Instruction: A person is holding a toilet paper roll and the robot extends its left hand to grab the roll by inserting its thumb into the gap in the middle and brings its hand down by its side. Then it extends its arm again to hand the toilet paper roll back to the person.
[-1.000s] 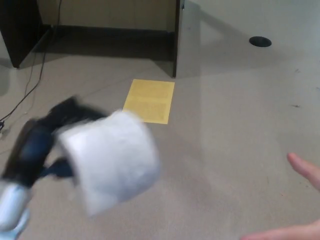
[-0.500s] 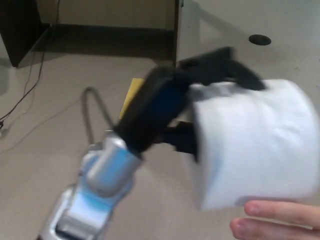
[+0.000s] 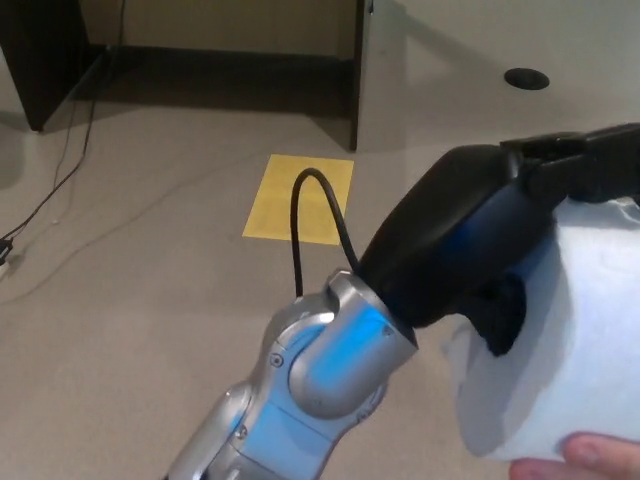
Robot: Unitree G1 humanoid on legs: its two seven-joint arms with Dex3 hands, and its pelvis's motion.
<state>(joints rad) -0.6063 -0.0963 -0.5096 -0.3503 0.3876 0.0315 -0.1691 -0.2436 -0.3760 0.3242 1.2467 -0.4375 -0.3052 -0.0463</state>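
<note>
The fingers of the left hand lie over the top of the toilet paper roll with the thumb at its end face, grasping it at the frame's right edge, where a person's fingertip touches it from below. Release only once the person supports the roll fully. Compared with half a second earlier, the arm reaches further right and the roll sits lower.

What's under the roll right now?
A person's fingertips show at the bottom edge of the roll, seemingly touching it. The left robot hand grips the roll from above and the side. The rest of the person's hand is out of frame.
</note>
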